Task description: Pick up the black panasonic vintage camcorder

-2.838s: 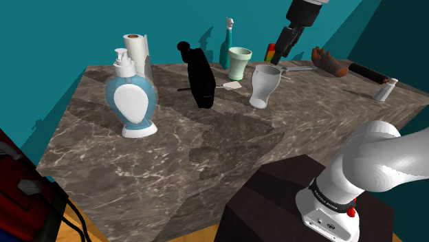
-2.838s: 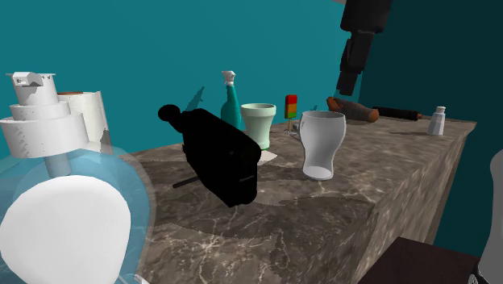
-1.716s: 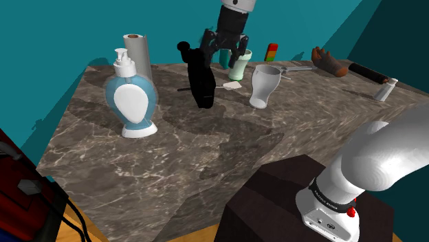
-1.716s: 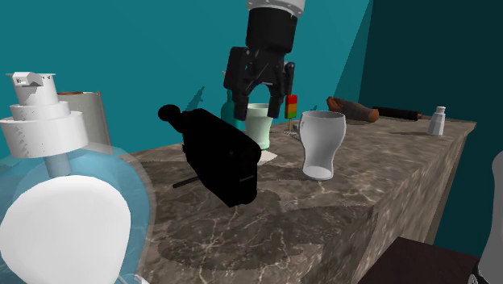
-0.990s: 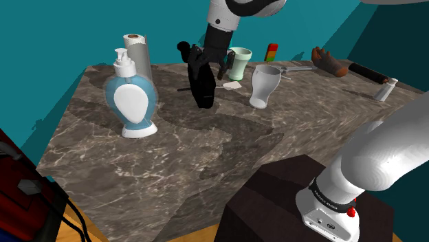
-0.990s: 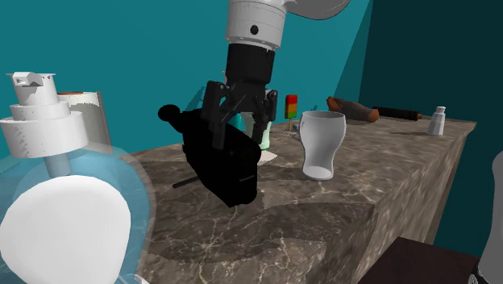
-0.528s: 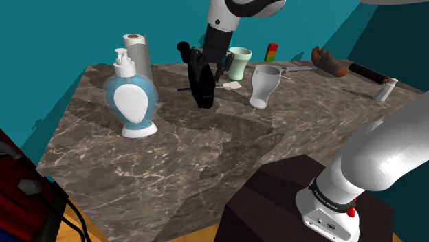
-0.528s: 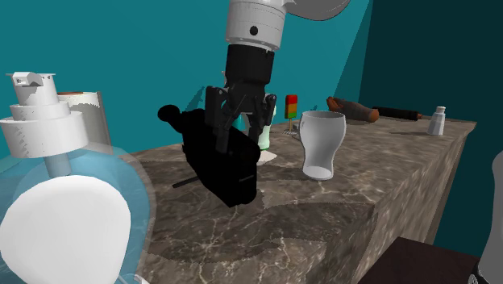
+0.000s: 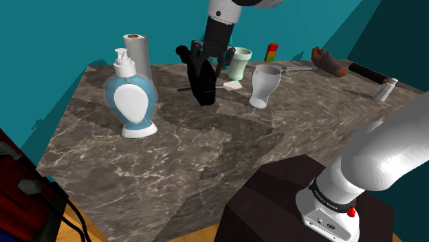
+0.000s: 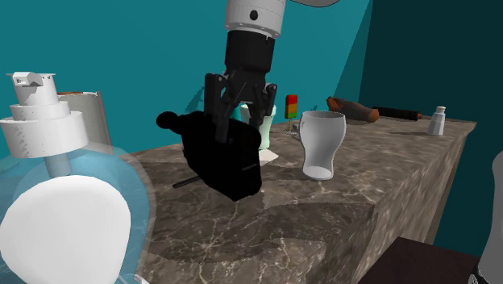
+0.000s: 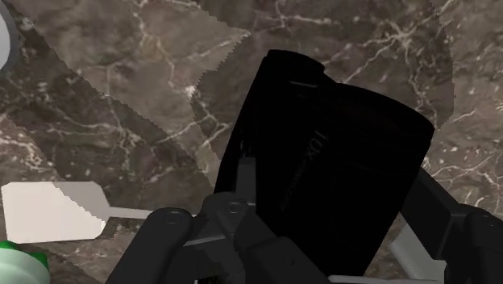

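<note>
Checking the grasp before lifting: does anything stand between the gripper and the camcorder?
Nothing visible does. The gripper clasps the black camcorder directly; the green cup and the glass stand beside it on the counter, apart from it.

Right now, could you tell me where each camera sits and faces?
Shoulder view: beside the dark stand, looking down over the brown marble table; white arm, black gripper.
Second exterior view: low beside the blue soap dispenser, facing the gripper.
Wrist view: on the hand, looking down; fingers show.
All share the black boxy camcorder.
</note>
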You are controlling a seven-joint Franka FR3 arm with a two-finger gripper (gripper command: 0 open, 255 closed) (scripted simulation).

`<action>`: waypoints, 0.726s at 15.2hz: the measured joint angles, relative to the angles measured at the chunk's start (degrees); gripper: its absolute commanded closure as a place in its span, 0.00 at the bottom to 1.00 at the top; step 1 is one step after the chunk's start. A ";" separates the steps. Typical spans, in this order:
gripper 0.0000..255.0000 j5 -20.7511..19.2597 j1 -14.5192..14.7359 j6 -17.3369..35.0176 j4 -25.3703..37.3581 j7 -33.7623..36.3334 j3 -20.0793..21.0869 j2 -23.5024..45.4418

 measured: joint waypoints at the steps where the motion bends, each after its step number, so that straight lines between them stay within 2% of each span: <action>1: 1.00 -0.01 0.00 -0.67 0.59 0.06 -0.03 -0.09; 11: 1.00 -0.50 -0.33 -8.11 8.52 0.46 -0.55 0.49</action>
